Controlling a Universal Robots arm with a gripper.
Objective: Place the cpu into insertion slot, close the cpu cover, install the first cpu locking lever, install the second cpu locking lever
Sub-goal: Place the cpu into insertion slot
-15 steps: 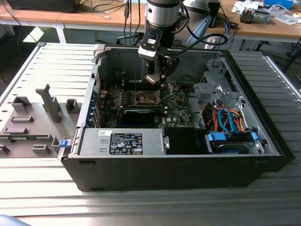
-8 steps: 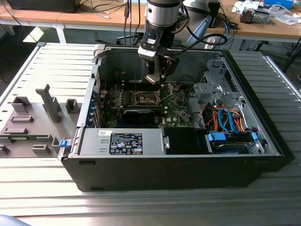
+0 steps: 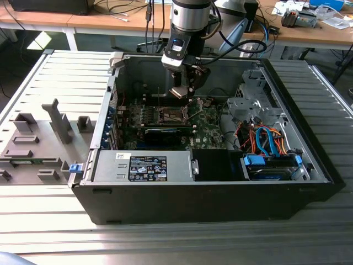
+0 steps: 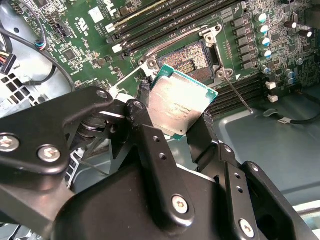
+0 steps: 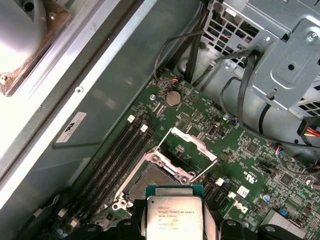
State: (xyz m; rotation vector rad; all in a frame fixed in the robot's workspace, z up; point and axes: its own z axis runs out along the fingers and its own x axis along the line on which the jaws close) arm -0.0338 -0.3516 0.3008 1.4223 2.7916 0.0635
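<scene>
Fingers point(image 4: 200, 137) tight on cpu point(image 4: 180, 107), above insertion slot point(image 4: 192, 59).

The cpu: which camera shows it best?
The second wrist view: the cpu shows nearly its whole silvery top, gripped by the jaws. The first wrist view cuts one edge off; the exterior view makes it tiny.

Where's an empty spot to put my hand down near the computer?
The ribbed table on the near side of the computer case is bare, and the strip at the exterior view's right too. Inside it's crowded: motherboard, cables, and the fingers holding the cpu.
</scene>
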